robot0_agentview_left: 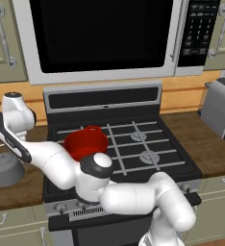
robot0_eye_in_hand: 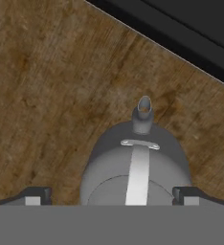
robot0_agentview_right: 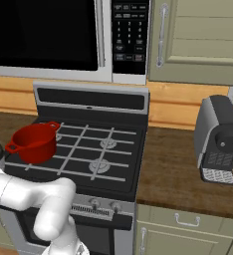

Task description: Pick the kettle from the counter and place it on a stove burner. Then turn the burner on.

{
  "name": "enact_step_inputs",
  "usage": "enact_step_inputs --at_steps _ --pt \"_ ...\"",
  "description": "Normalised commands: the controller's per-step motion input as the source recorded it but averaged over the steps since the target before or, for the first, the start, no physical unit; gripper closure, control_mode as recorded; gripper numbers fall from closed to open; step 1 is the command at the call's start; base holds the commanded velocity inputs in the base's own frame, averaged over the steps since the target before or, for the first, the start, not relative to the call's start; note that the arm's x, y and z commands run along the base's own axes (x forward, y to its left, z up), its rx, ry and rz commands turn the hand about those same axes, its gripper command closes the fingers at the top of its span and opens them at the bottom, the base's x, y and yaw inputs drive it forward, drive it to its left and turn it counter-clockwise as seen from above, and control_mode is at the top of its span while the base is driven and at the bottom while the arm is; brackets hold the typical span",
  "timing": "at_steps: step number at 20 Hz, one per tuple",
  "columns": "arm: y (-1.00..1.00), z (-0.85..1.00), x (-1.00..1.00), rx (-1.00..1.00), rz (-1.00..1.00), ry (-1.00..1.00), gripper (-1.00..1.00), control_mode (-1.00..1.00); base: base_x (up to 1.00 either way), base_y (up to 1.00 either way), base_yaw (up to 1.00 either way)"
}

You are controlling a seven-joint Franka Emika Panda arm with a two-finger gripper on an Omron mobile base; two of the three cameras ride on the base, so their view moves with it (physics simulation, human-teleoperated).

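The dull-grey kettle (robot0_agentview_left: pixel 6 169) stands on the dark wood counter (robot0_agentview_left: pixel 18 194) left of the stove, with my hand hanging just above it. Seen from straight above, the kettle (robot0_eye_in_hand: pixel 133 162) shows its spout (robot0_eye_in_hand: pixel 143 112) pointing toward the cooktop edge (robot0_eye_in_hand: pixel 181 38). My gripper (robot0_eye_in_hand: pixel 113 197) is open, one fingertip (robot0_eye_in_hand: pixel 35 196) on each side of the kettle body and clear of it. Two free burners (robot0_agentview_left: pixel 138 137) (robot0_agentview_left: pixel 149 157) lie under pale grates on the right half of the cooktop. They also show as burners (robot0_agentview_right: pixel 107 144) (robot0_agentview_right: pixel 99 166) in the right base view.
A red two-handled pot (robot0_agentview_left: pixel 85 141) (robot0_agentview_right: pixel 34 142) sits on the left burners. Knobs (robot0_agentview_right: pixel 93 203) line the stove's front panel. A microwave (robot0_agentview_left: pixel 100 33) hangs over the stove. A grey coffee machine (robot0_agentview_right: pixel 218 139) stands on the right counter.
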Motion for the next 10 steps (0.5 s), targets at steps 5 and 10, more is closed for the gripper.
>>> enact_step_inputs --at_steps 5,10 --pt "0.0 -0.09 0.03 0.0 -0.08 0.0 -1.0 -1.0 0.0 0.0 0.0" --pt "0.0 -0.3 0.0 0.0 -0.03 0.01 -1.0 -1.0 0.0 0.0 0.0"
